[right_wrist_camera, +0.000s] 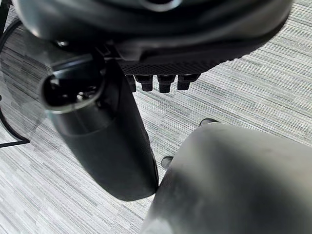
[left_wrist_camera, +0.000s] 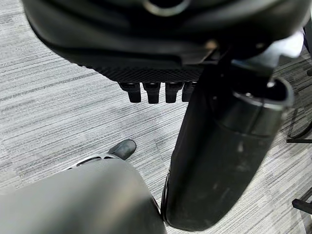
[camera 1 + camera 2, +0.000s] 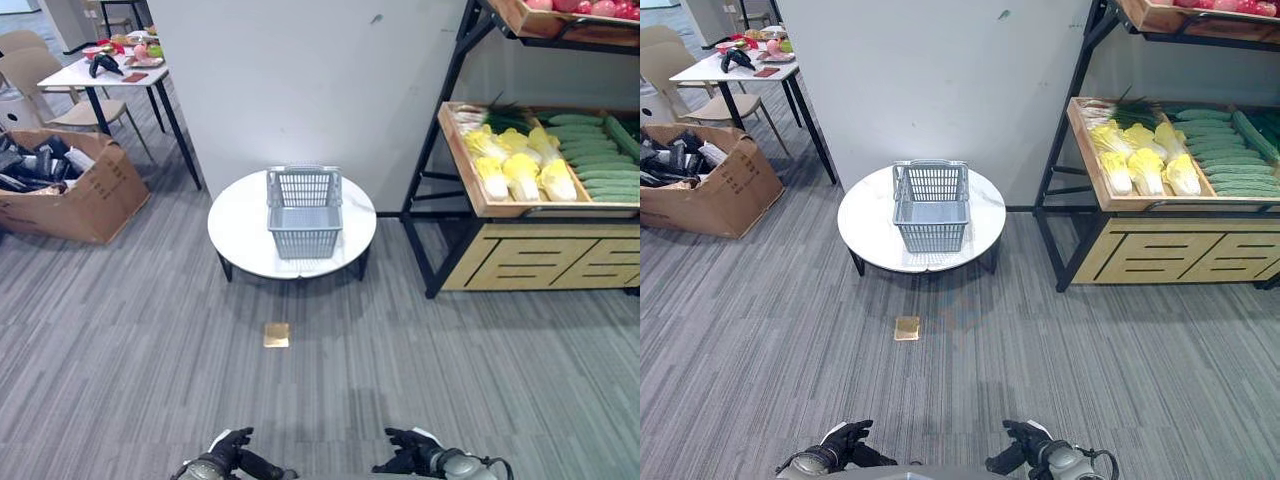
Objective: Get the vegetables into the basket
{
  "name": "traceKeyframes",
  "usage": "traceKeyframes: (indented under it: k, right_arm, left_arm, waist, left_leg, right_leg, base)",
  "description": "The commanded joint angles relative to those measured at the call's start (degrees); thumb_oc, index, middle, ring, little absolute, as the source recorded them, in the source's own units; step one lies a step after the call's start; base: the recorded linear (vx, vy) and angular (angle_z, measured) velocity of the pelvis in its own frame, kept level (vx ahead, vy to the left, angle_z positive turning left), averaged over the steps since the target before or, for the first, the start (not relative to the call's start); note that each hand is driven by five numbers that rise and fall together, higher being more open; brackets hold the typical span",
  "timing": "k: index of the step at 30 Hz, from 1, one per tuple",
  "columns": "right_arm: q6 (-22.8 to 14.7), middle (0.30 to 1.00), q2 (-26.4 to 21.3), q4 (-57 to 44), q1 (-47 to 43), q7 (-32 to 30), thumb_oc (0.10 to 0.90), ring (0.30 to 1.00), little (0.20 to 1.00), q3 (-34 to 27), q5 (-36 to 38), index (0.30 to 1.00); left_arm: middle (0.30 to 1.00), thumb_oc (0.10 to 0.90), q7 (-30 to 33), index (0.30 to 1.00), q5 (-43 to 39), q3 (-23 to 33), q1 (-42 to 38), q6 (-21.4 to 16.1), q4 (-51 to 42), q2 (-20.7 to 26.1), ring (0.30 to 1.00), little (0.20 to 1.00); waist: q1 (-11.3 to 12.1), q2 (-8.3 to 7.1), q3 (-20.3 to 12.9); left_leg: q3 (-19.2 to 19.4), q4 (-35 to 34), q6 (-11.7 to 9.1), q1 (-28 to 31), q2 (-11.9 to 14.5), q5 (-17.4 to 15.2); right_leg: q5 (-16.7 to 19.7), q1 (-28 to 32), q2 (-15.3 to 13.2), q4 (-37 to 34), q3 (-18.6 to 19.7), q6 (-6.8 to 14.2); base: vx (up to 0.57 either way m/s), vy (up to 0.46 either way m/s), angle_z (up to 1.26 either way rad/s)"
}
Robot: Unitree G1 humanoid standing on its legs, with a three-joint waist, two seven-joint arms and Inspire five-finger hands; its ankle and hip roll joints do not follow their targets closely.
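Both hands, left (image 3: pixel 228 447) and right (image 3: pixel 410 451), hang with relaxed, empty fingers over grey carpet (image 3: pixel 150 330); beyond, a basket (image 3: pixel 304 212) on a round tabletop (image 3: pixel 240 230), vegetables (image 3: pixel 545 155) shelved right.

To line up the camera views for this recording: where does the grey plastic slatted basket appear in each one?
Left eye view: the grey plastic slatted basket stands on the round white table, just above the picture's centre.
Right eye view: the same basket sits on the table, slightly left of centre.
Left wrist view: carpet and the left hand; no basket.
Right wrist view: carpet and the right hand; no basket.
Shared landmark for the eye views: the small brass floor plate in front of the table.
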Motion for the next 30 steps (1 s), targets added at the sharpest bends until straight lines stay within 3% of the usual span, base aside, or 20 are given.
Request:
traceKeyframes:
  k: [1,4,11,13,14,16,18,19,20,24,26,30]
  right_arm:
    - [1.05,1.0,-2.56,3.36,-0.17,1.45,0.9,1.0,1.0,2.28,0.13,1.0]
    - [1.06,1.0,-3.09,2.93,-0.36,1.26,0.9,1.0,1.0,1.83,0.42,1.0]
    - [-0.76,1.0,-5.19,-4.25,-1.13,-0.76,0.9,1.0,1.0,1.99,0.47,1.0]
    - [-1.08,1.0,-5.36,-5.75,-0.66,-0.93,0.9,1.0,1.0,1.04,1.99,1.0]
    - [-1.14,1.0,-5.26,-5.79,-0.39,-0.8,0.9,1.0,1.0,0.83,2.61,1.0]
    - [-1.13,1.0,-4.96,-5.34,-0.08,-0.08,0.9,1.0,1.0,0.4,3.61,1.0]
    - [-1.2,1.0,-4.7,-5.15,-0.4,0.15,0.9,1.0,1.0,0.97,3.36,1.0]
    - [-1.2,1.0,-4.69,-5.14,-0.41,0.15,0.9,1.0,1.0,0.96,3.36,1.0]
    - [-1.17,1.0,-4.4,-5.19,-0.46,0.11,0.9,1.0,1.0,1.17,3.34,1.0]
    - [-0.56,1.0,-3.74,-4.12,-0.4,0.24,0.9,1.0,1.0,0.27,4.5,1.0]
    - [-0.25,1.0,-3.98,-3.55,-0.48,0.71,0.9,1.0,1.0,-0.57,6.66,1.0]
    - [0.1,1.0,-5.52,-2.53,0.32,1.3,0.9,1.0,1.0,-0.88,6.44,1.0]
  left_arm:
    - [1.0,0.9,-0.04,1.0,0.84,-1.1,-1.74,0.03,3.13,-1.1,1.0,1.0]
    - [1.0,0.9,-0.19,1.0,0.3,-0.64,-1.92,0.08,2.92,-0.6,1.0,1.0]
    - [1.0,0.9,-0.2,1.0,1.19,-2.14,-1.76,-0.59,0.07,1.2,1.0,1.0]
    - [1.0,0.9,0.13,1.0,0.66,-1.57,-1.21,-0.54,-0.16,1.32,1.0,1.0]
    - [1.0,0.9,0.14,1.0,0.49,-1.24,-0.93,-0.59,0.04,1.32,1.0,1.0]
    - [1.0,0.9,-0.05,1.0,0.3,-0.38,-0.36,-0.79,0.85,1.14,1.0,1.0]
    - [1.0,0.9,0.02,1.0,0.42,-0.44,-0.64,-0.86,1.43,1.0,1.0,1.0]
    - [1.0,0.9,0.02,1.0,0.42,-0.44,-0.64,-0.87,1.43,1.0,1.0,1.0]
    - [1.0,0.9,0.14,1.0,0.73,-0.52,-0.89,-0.95,1.72,1.05,1.0,1.0]
    - [1.0,0.9,0.37,1.0,1.36,-0.39,-1.18,-0.78,2.76,0.92,1.0,1.0]
    - [1.0,0.9,0.53,1.0,2.0,-0.69,-1.65,-0.37,3.71,0.61,1.0,1.0]
    - [1.0,0.9,0.61,1.0,2.35,-1.27,-1.81,0.26,4.1,-0.51,1.0,1.0]
  waist:
    - [1.28,2.6,0.39]
    - [1.54,2.33,1.08]
    - [0.98,1.58,5.1]
    - [1.01,1.55,5.91]
    - [1.08,1.62,5.97]
    - [1.43,1.98,5.85]
    - [1.29,1.96,6.14]
    - [1.42,1.94,6.08]
    - [1.19,1.63,6.29]
    - [0.68,1.76,6.2]
    - [-0.34,2.18,5.21]
    - [-1.36,3.95,3.26]
  left_leg:
    - [0.45,0.45,-0.05,4.62,-1.55,-8.87]
    - [0.05,0.45,0.58,4.19,-1.89,-8.94]
    - [0.63,3.38,2.46,2.51,-2.32,-10.42]
    - [1.31,3.54,2.62,2.94,-2.37,-10.84]
    - [1.66,3.38,2.58,3.26,-2.3,-10.88]
    - [2.84,2.37,1.74,4.37,-1.6,-10.76]
    - [2.92,2.08,1.39,4.48,-1.64,-10.42]
    - [3.05,2.1,1.39,4.4,-1.65,-10.41]
    - [2.83,1.59,1.06,4.96,-1.9,-10.32]
    - [1.99,0.45,0.21,7.42,-2.3,-10.96]
    - [0.27,0.45,-0.51,9.42,-1.86,-11.74]
    - [-3.39,6.16,-4.24,9.78,1.97,-6.99]
  right_leg:
    - [2.36,-4.23,-1.91,1.84,-2.42,5.07]
    - [2.56,-5.46,-2.28,4.08,-1.96,5.6]
    - [5.72,-15.66,-3.09,23.2,-0.19,7.01]
    - [5.81,-18.2,-3.35,25.87,-0.99,7.01]
    - [5.85,-18.58,-3.38,24.83,-1.44,7.0]
    - [7.18,-18.24,-2.66,14.05,-2.3,7.36]
    - [11.06,-19.62,-1.88,5.53,0.99,8.19]
    - [11.19,-19.67,-1.85,5.38,1.11,8.19]
    - [13.0,-19.89,-1.48,0.91,3.96,8.65]
    - [14.13,-20.82,-0.77,-2.52,5.17,9.12]
    - [13.59,-18.98,0.23,-2.26,6.08,7.8]
    - [9.41,-16.7,2.12,0.71,3.13,4.54]
  base:
    - [0.1,0.205,-0.07]
    - [0.1,0.217,-0.09]
    - [0.03,0.136,-0.14]
    - [0.07,0.092,-0.09]
    - [0.15,0.091,-0.08]
    - [0.13,0.002,-0.07]
    - [0.07,-0.028,-0.12]
    - [0.1,-0.053,-0.15]
    - [0.08,-0.042,-0.15]
    - [0.21,-0.099,0.07]
    - [0.52,-0.292,0.59]
    - [0.52,-0.362,0.82]
